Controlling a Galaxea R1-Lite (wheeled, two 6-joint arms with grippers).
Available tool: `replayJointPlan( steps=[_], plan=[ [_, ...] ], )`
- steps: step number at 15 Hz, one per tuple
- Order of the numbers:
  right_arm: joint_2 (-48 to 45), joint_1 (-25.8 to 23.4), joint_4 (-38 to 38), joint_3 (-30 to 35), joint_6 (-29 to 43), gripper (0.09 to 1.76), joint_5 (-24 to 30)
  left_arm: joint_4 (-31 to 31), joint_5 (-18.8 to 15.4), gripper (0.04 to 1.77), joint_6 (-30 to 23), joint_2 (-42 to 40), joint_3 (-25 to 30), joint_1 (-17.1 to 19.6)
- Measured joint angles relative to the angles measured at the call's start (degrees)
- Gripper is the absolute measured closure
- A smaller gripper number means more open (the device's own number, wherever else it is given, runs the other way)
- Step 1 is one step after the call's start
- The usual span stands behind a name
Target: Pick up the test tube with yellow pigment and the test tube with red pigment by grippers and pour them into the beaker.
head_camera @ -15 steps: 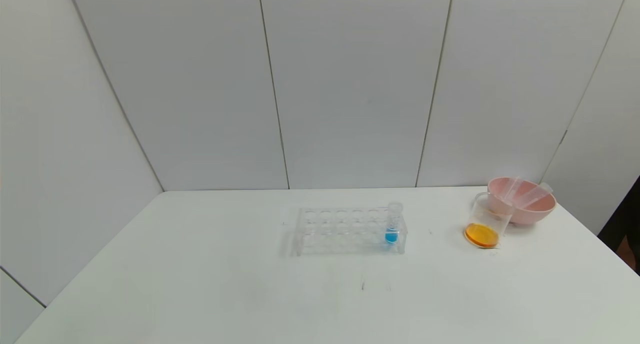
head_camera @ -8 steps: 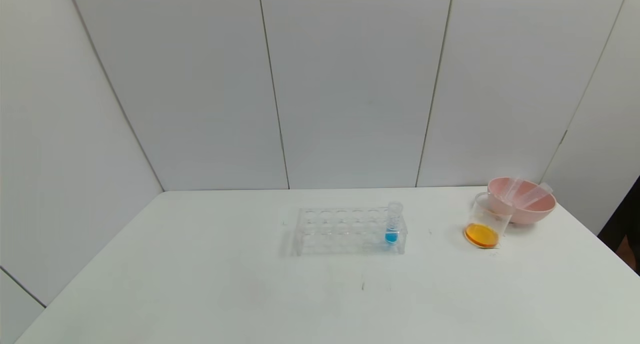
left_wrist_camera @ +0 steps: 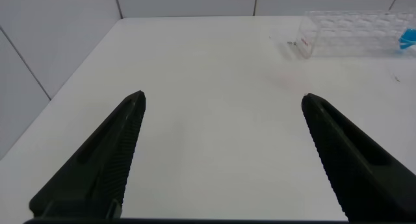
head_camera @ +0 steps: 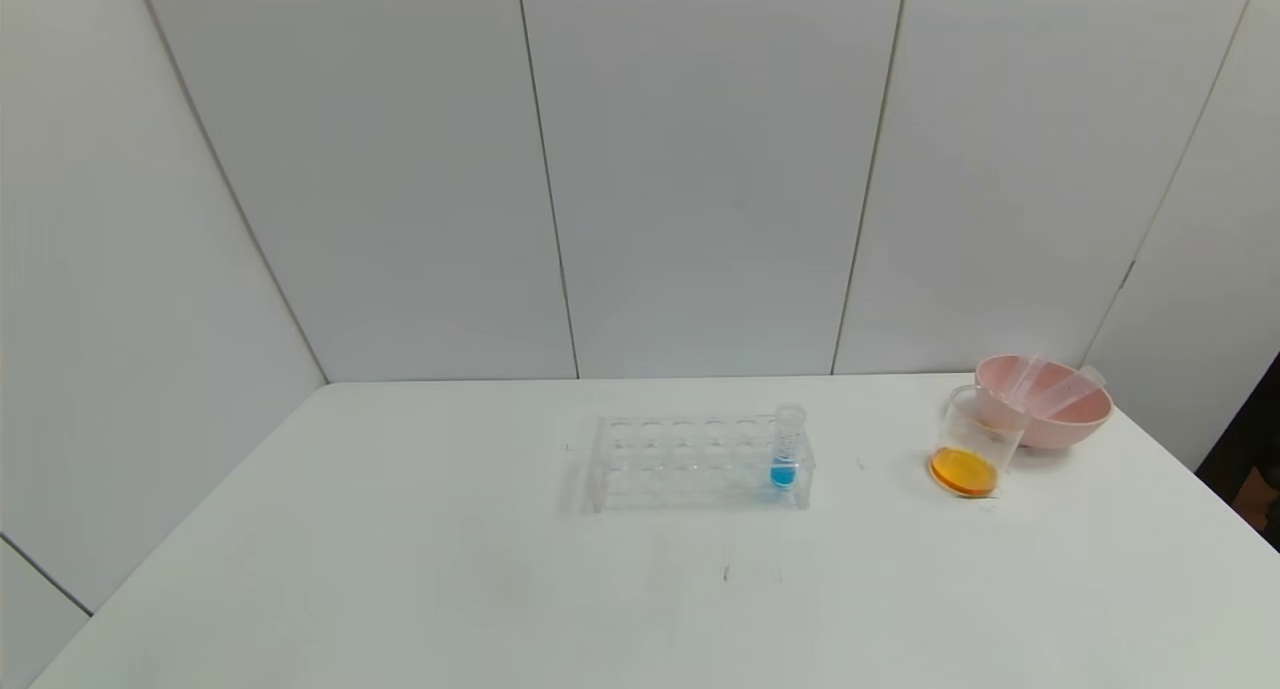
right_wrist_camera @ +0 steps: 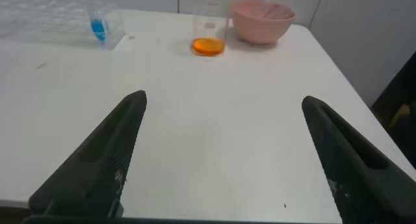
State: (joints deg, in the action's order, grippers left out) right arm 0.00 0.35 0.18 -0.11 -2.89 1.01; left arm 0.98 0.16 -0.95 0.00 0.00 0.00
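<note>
Two clear tubes in pink bowl behind orange-filled beaker

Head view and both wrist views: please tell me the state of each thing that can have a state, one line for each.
Beaker: upright, holds orange liquid, touching the bowl.
Bowl: upright, two empty clear tubes lying in it.
Rack: standing, holds one tube only.
Blue tube: upright in the rack, blue liquid at its bottom.
Left gripper: open, empty, above the table.
Right gripper: open, empty, above the table.
</note>
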Motion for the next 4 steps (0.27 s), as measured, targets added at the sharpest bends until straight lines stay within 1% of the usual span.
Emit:
replayJointPlan(
  steps=[4],
  plan=[
    [0.0,0.06,0.22,0.01,-0.12,0.14,-0.06,0.0,0.0,0.09,0.02,0.0,0.0,0.0]
  ],
)
